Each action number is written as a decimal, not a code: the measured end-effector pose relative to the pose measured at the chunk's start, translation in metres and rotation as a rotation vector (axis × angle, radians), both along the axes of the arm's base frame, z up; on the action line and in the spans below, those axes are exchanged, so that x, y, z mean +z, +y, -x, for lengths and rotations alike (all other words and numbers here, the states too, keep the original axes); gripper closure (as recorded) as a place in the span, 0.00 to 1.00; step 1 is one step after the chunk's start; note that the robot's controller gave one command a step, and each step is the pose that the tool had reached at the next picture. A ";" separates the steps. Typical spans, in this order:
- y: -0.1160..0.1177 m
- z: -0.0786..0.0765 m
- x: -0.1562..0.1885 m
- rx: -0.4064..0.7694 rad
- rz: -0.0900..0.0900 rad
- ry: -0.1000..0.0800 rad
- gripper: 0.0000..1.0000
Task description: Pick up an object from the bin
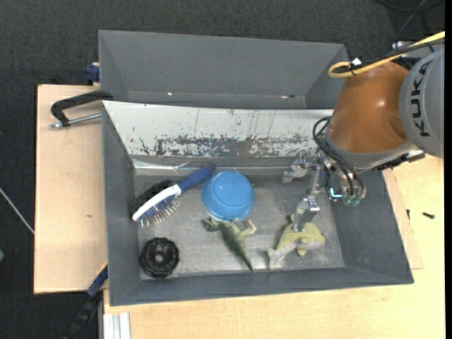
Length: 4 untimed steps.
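My gripper point(308, 216) hangs low at the right side of the bin, its tip just above and touching or nearly touching a tan toy animal point(299, 243) that lies on the floor near the front right. A green toy lizard point(236, 237) lies to the left of the tan toy. A round blue cup point(227, 194) stands behind the lizard near the bin's middle.
A white hairbrush with a blue handle point(168, 196) lies at the left, and a black round cap point(158, 256) sits in the front left corner. The arm's orange cover and cables hang over the bin's right wall.
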State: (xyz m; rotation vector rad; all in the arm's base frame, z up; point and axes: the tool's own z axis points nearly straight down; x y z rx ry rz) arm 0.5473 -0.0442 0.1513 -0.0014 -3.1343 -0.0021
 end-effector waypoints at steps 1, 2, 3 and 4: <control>-0.024 0.018 -0.064 0.229 -0.002 -0.001 0.00; -0.024 0.016 -0.062 0.231 0.000 -0.007 1.00; -0.024 0.024 0.033 0.278 0.003 -0.021 1.00; -0.027 0.019 0.105 0.289 0.004 -0.023 1.00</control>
